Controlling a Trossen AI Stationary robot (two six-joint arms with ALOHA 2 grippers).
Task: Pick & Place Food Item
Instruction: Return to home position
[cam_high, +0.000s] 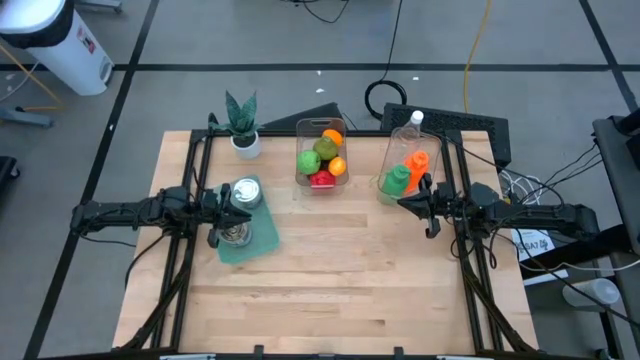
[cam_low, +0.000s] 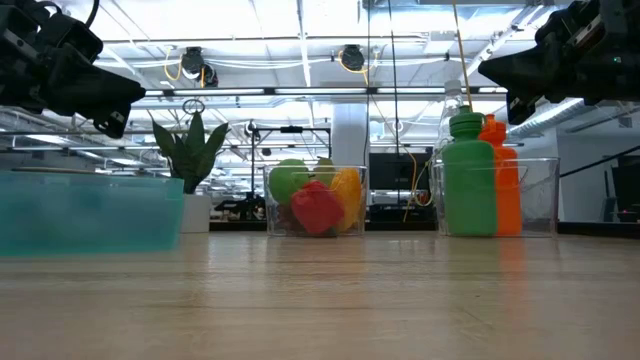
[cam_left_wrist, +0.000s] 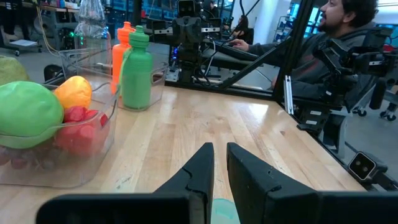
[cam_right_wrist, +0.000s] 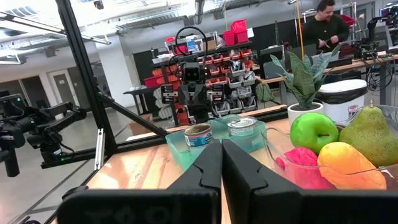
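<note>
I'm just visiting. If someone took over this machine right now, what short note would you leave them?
Left pincer: shut, empty, raised above the blue bin.
Right pincer: shut, empty, raised beside the bottle bin.
Fruit, pear included, sits in the left clear bin; cans in the blue bin.
Done: sorting looks complete. Left: probably only parking both arms.

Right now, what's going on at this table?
Nothing is being handled. The left gripper hangs shut and empty above the blue bin that holds the cans. The right gripper hangs shut and empty beside the clear bin of bottles. The fruit sits in the middle clear bin. A potted plant stands at the table's far edge.
</note>
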